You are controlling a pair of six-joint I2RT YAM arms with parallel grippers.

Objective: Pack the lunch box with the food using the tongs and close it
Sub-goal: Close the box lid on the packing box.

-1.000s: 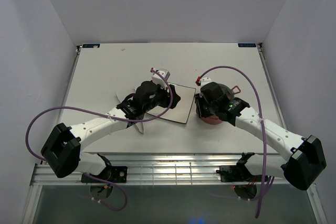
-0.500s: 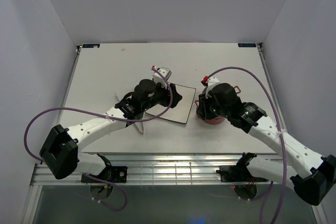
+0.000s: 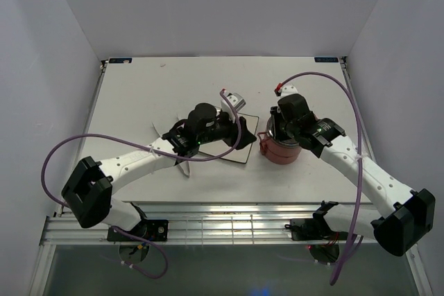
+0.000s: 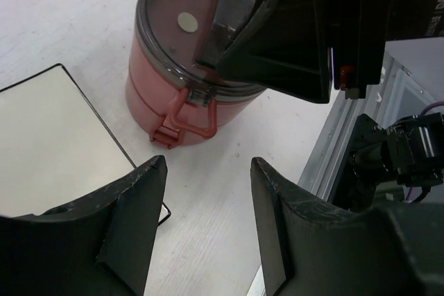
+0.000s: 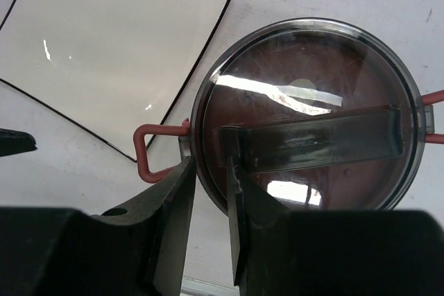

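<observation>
The lunch box (image 3: 279, 150) stands stacked on the desk (image 3: 139, 95), its 2 red tiers capped by the grey lid (image 5: 305, 102), with the square plate (image 5: 104, 46) just left of it; the step in hand looks like latching; the right hand (image 5: 210, 178) sits atop the box, fingers narrowly apart astride the lid's left rim, though I cannot tell whether they pinch it; the left hand (image 4: 208, 164) hovers left of the box, spread wide and empty; best to press the lid down squarely first, then swing the red clasp (image 5: 163, 128) home without tipping the stack
</observation>
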